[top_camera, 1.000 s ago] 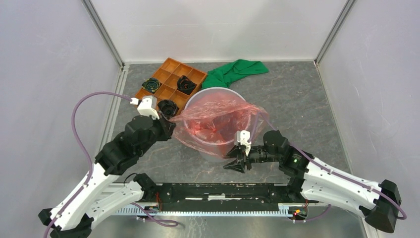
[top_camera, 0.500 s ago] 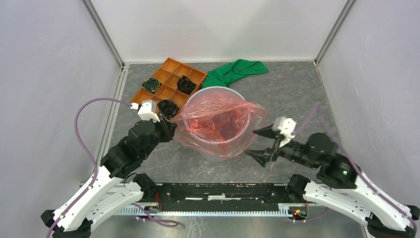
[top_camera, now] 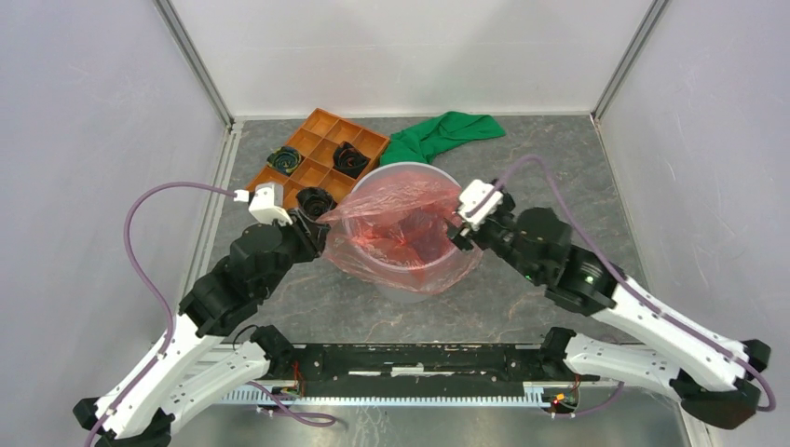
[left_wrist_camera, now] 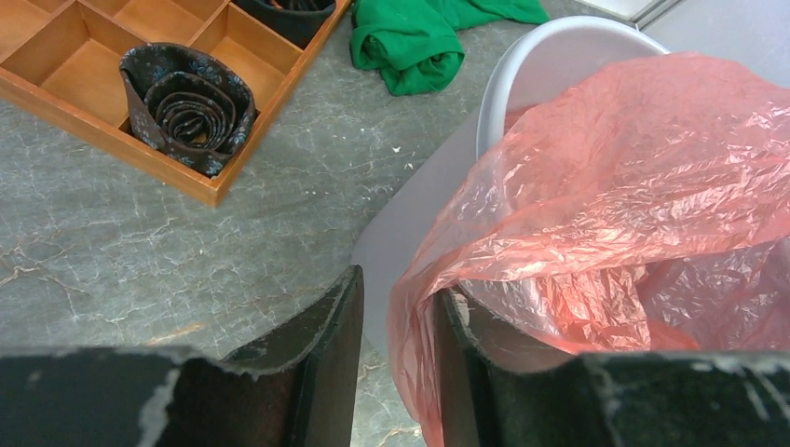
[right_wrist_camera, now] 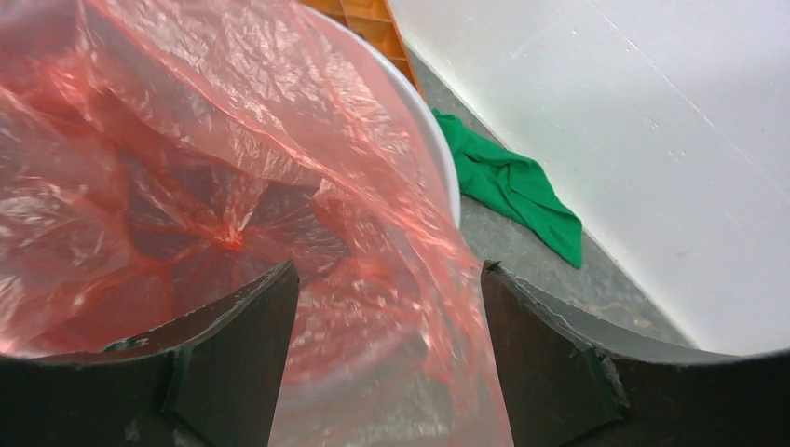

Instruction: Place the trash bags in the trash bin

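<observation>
Now that the right tool [top_camera: 457, 234] has swung from the front of the bin [top_camera: 410, 169] to its right rim, jaws apart over loose film, the left tool [top_camera: 316, 234] is partly open at the bag [top_camera: 401, 237], which sits mostly inside the bin. It is probably ready for seating.

Bag [top_camera: 410, 228] sat in the bin [top_camera: 411, 168], spilling over its rim. Compartment tray [top_camera: 320, 127] was at the bin's 10 o'clock, cloth [top_camera: 442, 130] at 1, left gripper [top_camera: 318, 233] at 9, right gripper [top_camera: 458, 233] at 3.
</observation>
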{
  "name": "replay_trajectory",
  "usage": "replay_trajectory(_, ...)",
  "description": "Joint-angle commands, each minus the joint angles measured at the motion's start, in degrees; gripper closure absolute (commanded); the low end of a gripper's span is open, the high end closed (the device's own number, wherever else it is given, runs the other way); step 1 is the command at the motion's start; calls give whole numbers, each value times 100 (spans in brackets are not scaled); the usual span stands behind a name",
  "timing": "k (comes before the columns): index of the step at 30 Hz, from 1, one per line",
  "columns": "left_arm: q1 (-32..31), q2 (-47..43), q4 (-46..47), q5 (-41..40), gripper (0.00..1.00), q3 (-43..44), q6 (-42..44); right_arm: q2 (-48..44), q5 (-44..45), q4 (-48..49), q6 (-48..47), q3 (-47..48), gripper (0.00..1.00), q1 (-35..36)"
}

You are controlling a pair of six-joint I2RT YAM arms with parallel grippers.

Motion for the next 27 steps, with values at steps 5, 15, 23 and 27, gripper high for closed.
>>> replay_trajectory(5,5,202,209,-248,60,279,183,1021,81,546,-1122,716,22,26)
replay_trajectory(15,5,277,171,-335,63,294,301,2106,247,1013,-1015,1432,24,-19)
replay_trajectory(23,29,753,-136,-207,63,602,244,2660,-842,1402,-118,1772,75,-950)
replay_trajectory(27,241,1124,-338,33,63,1035,443,2914,-1749,1314,227,1939,79,-1464)
